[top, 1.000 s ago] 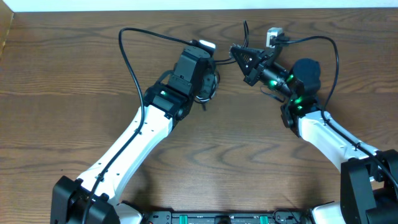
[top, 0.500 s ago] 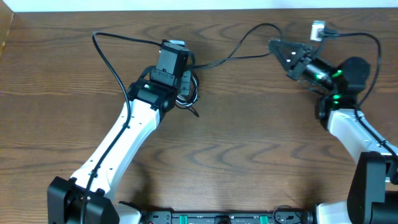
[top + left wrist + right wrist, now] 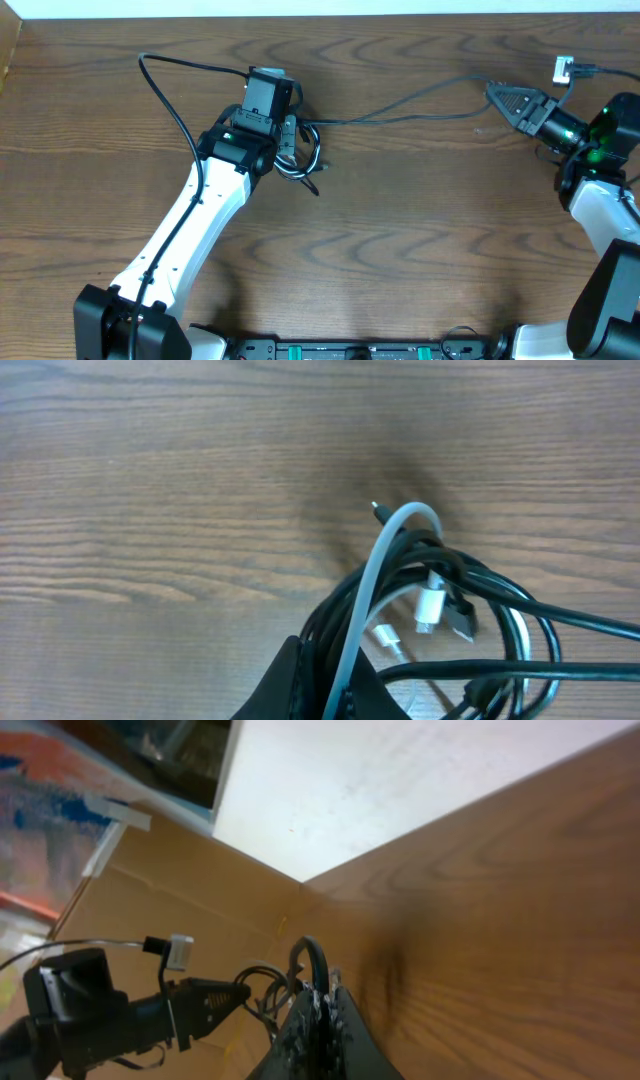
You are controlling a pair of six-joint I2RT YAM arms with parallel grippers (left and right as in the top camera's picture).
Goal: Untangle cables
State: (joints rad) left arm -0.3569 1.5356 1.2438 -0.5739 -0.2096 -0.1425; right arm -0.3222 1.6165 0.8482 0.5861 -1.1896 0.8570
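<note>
The cables form a tangle (image 3: 306, 160) of black and white cords held above the wooden table, left of centre. My left gripper (image 3: 293, 145) is shut on this bundle. In the left wrist view its fingers (image 3: 300, 685) pinch a white cord (image 3: 385, 550) and black cords, with small white plugs (image 3: 430, 602) lying inside the loops. One black cable (image 3: 420, 106) runs taut from the tangle to my right gripper (image 3: 495, 93), which is shut on it at the far right. In the right wrist view that cable (image 3: 312, 956) rises in a short loop from the closed right gripper (image 3: 322, 1005).
A thick black robot wire (image 3: 165, 80) arcs over the left arm. A white connector (image 3: 563, 68) on robot wiring sits near the right arm. The table's back edge (image 3: 320, 17) meets a white wall. The left arm (image 3: 100, 1010) shows in the right wrist view.
My right gripper has pulled far to the right with the black cable, drawing it out long and taut. The left gripper has shifted left with the tangle.
</note>
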